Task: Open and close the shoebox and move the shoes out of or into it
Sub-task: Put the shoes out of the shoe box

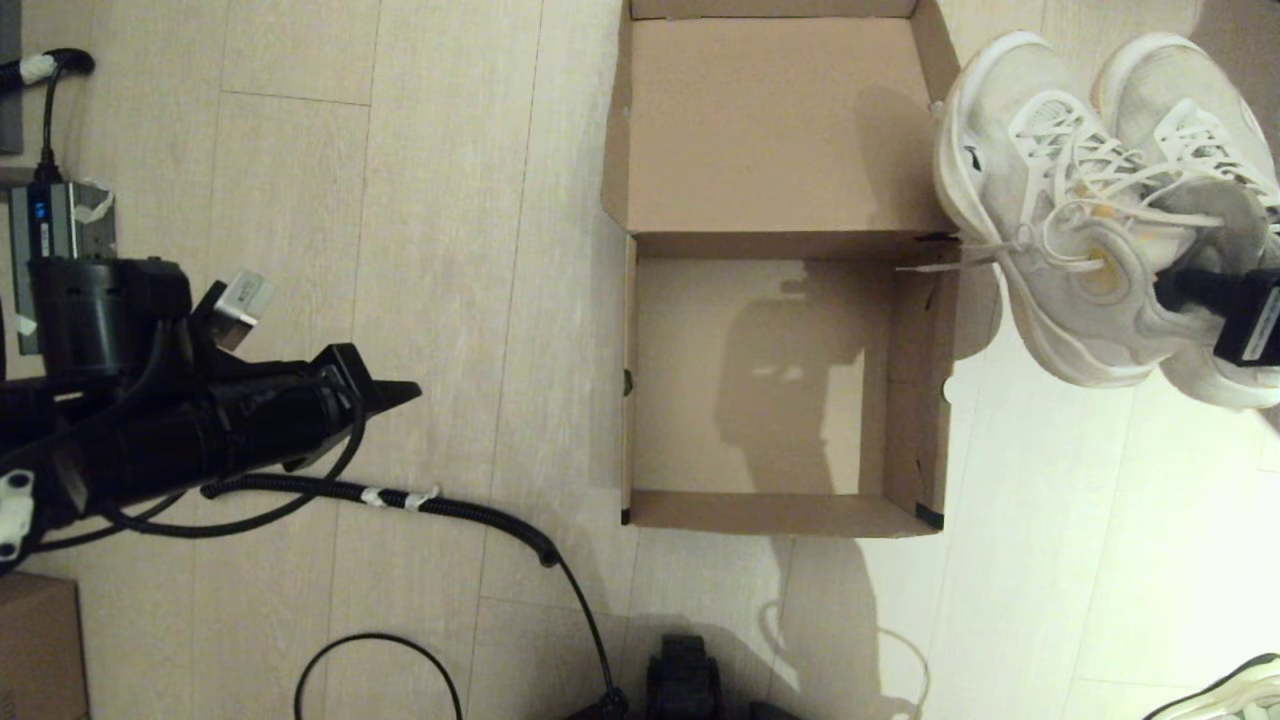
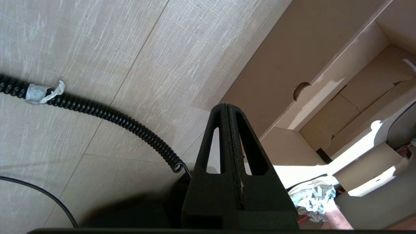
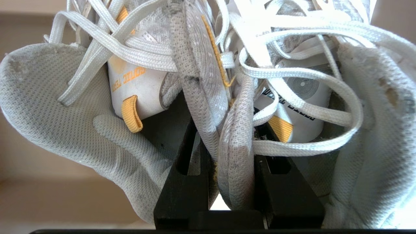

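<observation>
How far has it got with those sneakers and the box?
Done: the shoebox lies open and empty. In hand: the right gripper pinches both shoes by their inner collars, beside the box. Left: placing them somewhere and closing the lid. The left gripper waits shut.

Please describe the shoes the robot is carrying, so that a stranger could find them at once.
Find the open shoebox on the floor. Just to its right, the shoes hang together from the right claw, which pinches their inner collars. They are plain white with orange tabs, unlike the black-edged sneaker at the bottom right corner.
</observation>
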Controlling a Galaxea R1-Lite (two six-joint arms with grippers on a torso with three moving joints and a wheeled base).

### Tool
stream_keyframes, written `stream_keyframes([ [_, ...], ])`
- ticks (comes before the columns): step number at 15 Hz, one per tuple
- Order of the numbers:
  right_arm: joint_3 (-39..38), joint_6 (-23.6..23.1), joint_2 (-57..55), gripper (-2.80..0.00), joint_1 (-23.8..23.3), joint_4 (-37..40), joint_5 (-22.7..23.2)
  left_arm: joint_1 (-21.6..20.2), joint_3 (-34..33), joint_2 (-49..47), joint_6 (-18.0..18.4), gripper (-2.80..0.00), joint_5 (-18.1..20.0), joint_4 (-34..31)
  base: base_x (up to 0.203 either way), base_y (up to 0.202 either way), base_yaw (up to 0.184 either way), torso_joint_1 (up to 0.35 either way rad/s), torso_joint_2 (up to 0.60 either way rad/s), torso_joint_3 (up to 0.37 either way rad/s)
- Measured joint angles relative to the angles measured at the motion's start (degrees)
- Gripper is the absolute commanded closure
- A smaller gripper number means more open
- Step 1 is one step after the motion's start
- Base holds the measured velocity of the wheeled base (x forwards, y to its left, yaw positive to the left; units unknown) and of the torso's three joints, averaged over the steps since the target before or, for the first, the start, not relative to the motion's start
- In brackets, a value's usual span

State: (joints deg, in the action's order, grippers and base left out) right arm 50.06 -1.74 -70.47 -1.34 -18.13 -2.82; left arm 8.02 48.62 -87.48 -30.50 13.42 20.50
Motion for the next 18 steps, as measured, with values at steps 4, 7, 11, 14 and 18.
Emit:
stream_keyframes([
  [4,8.9,0.31,-9.37,0.0,-11.87,-3.64,2.7,-0.11,1.25,-2.53,-0.09,0.0,0.33,0.29,0.0,0.0,0.0,0.0,0.0,0.0],
  [7,12.83,0.42,-15.86,0.0,-15.96,-3.97,4.66,-0.04,1.77,-5.6,-0.09,0.0,0.38,4.2,0.0,0.0,0.0,0.0,0.0,0.0],
  [11,13.61,0.42,-23.16,0.0,-16.71,-7.1,4.8,0.02,1.73,-7.38,-0.09,0.0,0.46,4.7,0.0,0.0,0.0,0.0,0.0,0.0],
  [14,13.72,-0.45,-29.82,0.0,-16.7,-15.4,4.71,0.4,1.1,-7.51,-0.09,0.0,0.36,4.68,0.0,0.0,0.0,0.0,0.0,0.0],
  [18,13.46,-1.01,-33.39,-2.8,-16.6,-17.06,6.39,0.99,0.37,-7.11,-0.01,0.0,0.3,4.65,0.0,0.0,0.0,0.0,0.0,0.0],
])
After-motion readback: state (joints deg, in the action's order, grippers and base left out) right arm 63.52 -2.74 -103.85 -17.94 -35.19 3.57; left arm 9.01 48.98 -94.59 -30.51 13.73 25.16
